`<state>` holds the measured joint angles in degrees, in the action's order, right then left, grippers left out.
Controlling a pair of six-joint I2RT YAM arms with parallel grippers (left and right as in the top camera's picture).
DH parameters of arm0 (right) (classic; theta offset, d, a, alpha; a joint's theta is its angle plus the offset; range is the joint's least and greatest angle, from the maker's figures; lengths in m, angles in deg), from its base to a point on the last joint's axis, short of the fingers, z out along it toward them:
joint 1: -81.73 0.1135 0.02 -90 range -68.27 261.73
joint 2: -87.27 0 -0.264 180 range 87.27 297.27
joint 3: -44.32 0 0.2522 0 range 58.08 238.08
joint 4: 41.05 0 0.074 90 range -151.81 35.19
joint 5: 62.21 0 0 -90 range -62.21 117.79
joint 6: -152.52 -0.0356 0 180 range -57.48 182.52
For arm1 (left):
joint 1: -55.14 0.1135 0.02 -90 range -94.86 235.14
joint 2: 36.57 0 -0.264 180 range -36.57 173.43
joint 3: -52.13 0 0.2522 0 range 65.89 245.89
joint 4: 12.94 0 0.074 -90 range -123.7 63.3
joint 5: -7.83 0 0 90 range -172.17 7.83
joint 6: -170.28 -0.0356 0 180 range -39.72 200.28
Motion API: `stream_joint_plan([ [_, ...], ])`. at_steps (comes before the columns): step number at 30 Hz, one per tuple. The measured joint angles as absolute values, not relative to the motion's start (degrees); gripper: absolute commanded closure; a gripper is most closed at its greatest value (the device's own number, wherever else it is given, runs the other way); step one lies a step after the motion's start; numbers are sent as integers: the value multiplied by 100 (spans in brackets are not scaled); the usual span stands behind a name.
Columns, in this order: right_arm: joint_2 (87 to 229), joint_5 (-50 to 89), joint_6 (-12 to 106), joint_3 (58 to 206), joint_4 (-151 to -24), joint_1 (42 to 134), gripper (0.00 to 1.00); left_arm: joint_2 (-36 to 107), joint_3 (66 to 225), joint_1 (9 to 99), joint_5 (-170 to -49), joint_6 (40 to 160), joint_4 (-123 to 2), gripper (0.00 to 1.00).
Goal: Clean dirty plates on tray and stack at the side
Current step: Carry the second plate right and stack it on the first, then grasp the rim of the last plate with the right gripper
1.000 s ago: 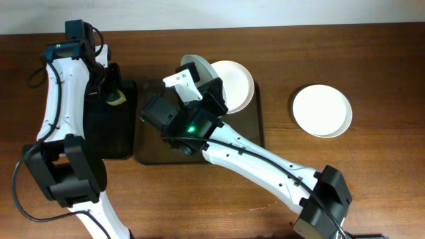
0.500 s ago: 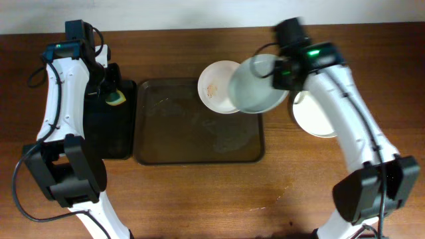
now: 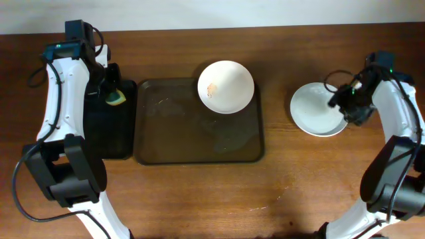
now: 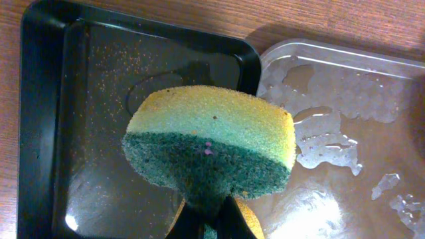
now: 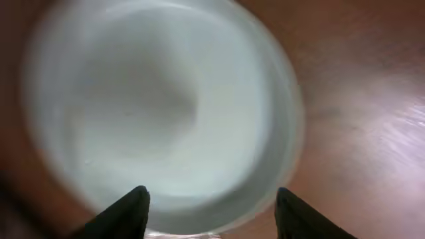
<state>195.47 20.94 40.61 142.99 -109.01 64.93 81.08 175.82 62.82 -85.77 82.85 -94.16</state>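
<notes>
Nearest the arms' bases, bare desk (image 3: 199, 192), nothing on it.

Mid-desk: the tray (image 3: 172, 133), dark brown, wet film and droplets across its floor. Only one dish on it.

Level with it on the right, well apart from the tray: stacked plates (image 3: 312, 109) on the desk, top one pale blue-green in the wrist view. Right gripper (image 3: 340, 101) is at the stack's right edge, fingers spread wide with the near rim between them, pinching nothing as far as the blurred close view lets me judge.

Farther back: white plate (image 3: 226, 86) at the tray's far right corner, orange-brown smudge left of centre, its far edge riding over the tray rim. Uncleaned.

Far left: left gripper (image 4: 206, 222) clamped narrow on the sponge (image 4: 212, 146), yellow over green, above the black tray (image 4: 46, 133) just beside the brown one.

Risks, my reading:
- A fingertip could hook the top rim as the right arm pulls away and shove the stack askew.
- The white plate sits half on the rim, so sponge pressure may tip or rock it.
- On the wet tray floor, a plate scrubbed unheld would likely skate.
</notes>
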Motion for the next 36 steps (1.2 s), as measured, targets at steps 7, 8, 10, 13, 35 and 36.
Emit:
stream_joint_plan([
  [7,19785,1530,2970,14874,-9097,9171,43,8108,17582,6282,-8577,8285,-9416,99],
  [8,20015,1749,2772,14874,-8951,9512,46,8108,17582,6282,-8577,8285,-9416,99],
  [10,20576,2197,2350,14874,-8920,9951,50,8108,17582,6282,-8577,8285,-9416,99],
  [13,20909,2393,1956,14871,-9187,10008,54,8108,17582,6282,-8577,8283,-9416,99],
  [35,21131,1333,3161,15542,-10083,10331,42,8108,17582,6162,-9151,8285,-9481,99],
  [36,21149,1327,3252,15542,-10007,10255,43,8108,17582,6070,-9204,8285,-9481,99],
])
